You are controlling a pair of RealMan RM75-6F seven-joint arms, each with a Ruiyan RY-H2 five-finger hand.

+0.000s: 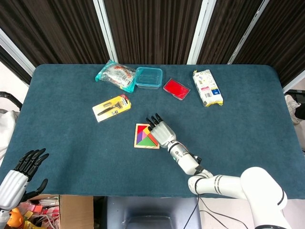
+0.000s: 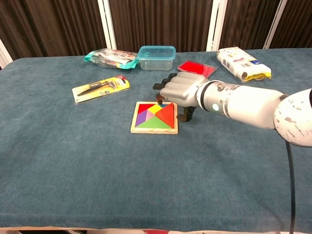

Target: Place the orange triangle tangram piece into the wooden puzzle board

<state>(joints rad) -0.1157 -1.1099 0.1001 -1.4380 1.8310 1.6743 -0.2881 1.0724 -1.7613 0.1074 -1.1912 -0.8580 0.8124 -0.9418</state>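
Observation:
The wooden puzzle board (image 2: 153, 130) lies mid-table, filled with coloured pieces. The orange triangle (image 2: 166, 114) lies flat in the board's right half, beside red, yellow, purple and green pieces. My right hand (image 2: 183, 90) hovers at the board's far right corner, palm down, holding nothing; its fingertips (image 2: 159, 101) point down at the far rim and the thumb hangs off the right edge. In the head view the right hand (image 1: 162, 132) covers the right edge of the board (image 1: 138, 146). My left hand (image 1: 19, 176) hovers above the table's near left corner, fingers spread and empty.
A yellow tool pack (image 2: 101, 87) lies left of the board. Along the far side sit a snack bag (image 2: 109, 57), a clear blue container (image 2: 156, 57), a red flat case (image 2: 196, 68) and a white packet (image 2: 242, 63). A cardboard box (image 1: 71, 212) stands below the near left edge.

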